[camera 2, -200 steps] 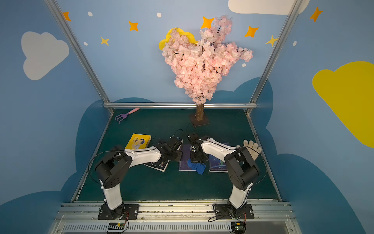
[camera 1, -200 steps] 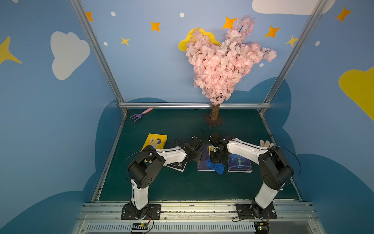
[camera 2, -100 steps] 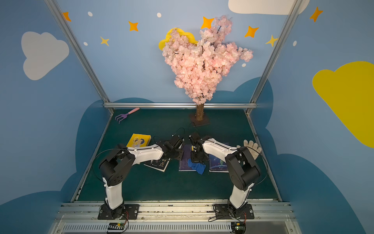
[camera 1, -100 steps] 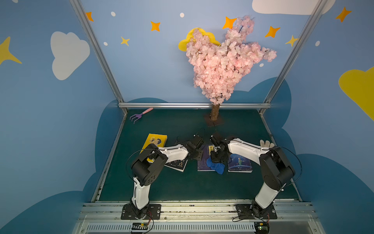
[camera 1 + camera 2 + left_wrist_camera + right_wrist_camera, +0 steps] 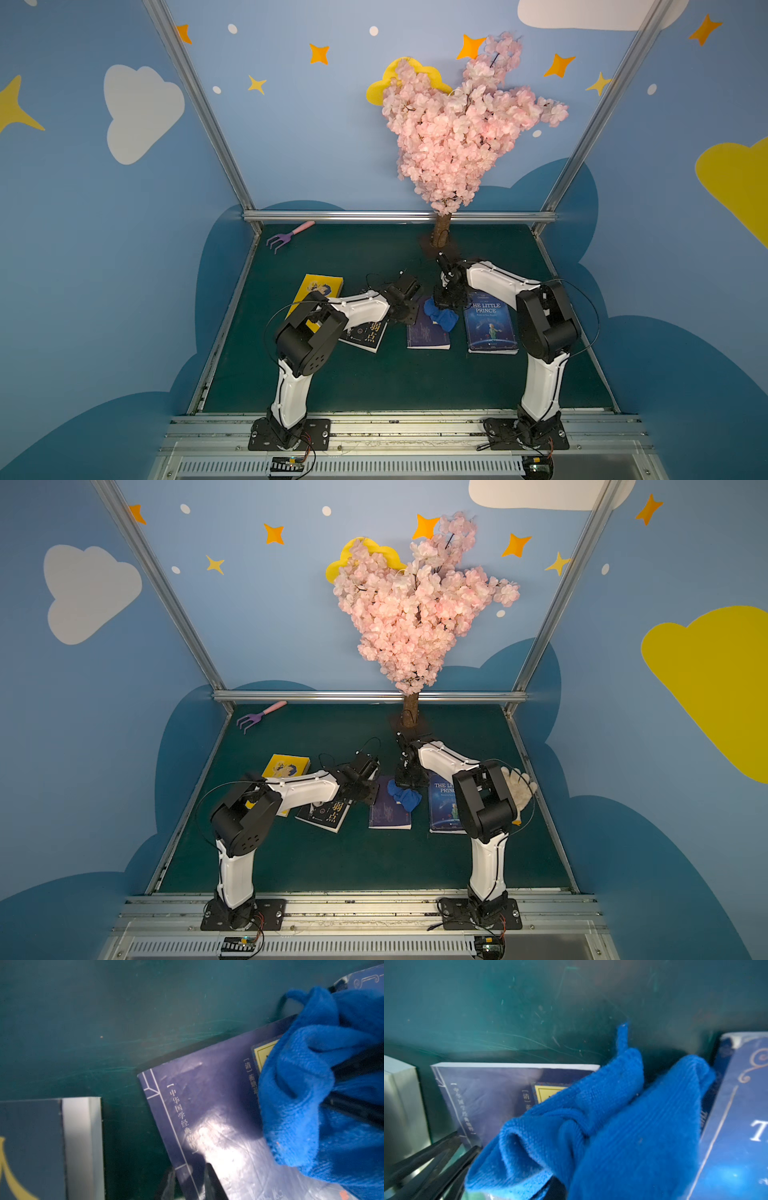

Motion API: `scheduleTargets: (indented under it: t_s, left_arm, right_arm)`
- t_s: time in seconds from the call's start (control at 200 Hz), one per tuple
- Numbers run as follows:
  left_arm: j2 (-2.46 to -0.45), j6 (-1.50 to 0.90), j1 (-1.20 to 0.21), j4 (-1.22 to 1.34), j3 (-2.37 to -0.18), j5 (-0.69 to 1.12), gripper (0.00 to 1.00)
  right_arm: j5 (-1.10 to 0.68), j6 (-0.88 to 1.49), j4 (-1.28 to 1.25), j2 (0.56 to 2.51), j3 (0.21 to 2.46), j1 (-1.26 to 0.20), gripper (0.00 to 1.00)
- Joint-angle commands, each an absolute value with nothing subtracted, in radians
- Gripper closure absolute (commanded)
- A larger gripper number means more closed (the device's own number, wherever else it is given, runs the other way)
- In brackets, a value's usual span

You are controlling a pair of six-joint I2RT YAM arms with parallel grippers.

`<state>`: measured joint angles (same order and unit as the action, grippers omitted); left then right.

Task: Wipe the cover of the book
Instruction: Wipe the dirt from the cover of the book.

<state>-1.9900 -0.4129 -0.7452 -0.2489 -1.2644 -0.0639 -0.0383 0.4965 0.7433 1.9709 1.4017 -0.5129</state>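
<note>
Top views both show, left to right on the green mat (image 5: 374, 382): a toy rake (image 5: 286, 237), a yellow book (image 5: 318, 286), a black book (image 5: 368, 334) lettered "弱点", then the navy book (image 5: 426, 338) lying flat at centre. The left gripper (image 5: 409, 318) straddles its edge with narrow jaws, grip unclear; the right gripper (image 5: 445, 303), clamped on a blue cloth (image 5: 442, 318), rests it on the cover, half hiding a yellow label (image 5: 546, 1093). Right of the navy book: the Little Prince book (image 5: 490, 328), titled "THE LITTLE PRINCE".

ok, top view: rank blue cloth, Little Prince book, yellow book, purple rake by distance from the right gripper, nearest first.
1. blue cloth: held by the right gripper.
2. Little Prince book: just to its right.
3. yellow book: far over on the left.
4. purple rake: back left corner.
</note>
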Motion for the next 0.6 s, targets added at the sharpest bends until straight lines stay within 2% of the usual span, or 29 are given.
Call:
scheduleTargets:
  t_s: [0.0,0.22,0.4,0.596]
  left_arm:
    - [-2.064,-0.395,-0.762,-0.347,-1.252,-0.049,0.73]
    - [-2.045,-0.4,-0.752,-0.363,-1.247,-0.081,0.72]
    - [-2.048,-0.44,-0.731,-0.375,-1.246,-0.077,0.72]
    - [-2.051,-0.476,-0.724,-0.351,-1.235,-0.021,0.77]
  right_arm:
    - [0.023,0.525,0.76,1.956,1.304,-0.584,1.0]
    - [0.032,0.62,0.67,1.822,1.063,-0.671,1.0]
    - [0.069,0.601,0.696,1.83,1.124,-0.613,1.0]
    - [0.003,0.602,0.682,1.93,1.292,-0.52,1.0]
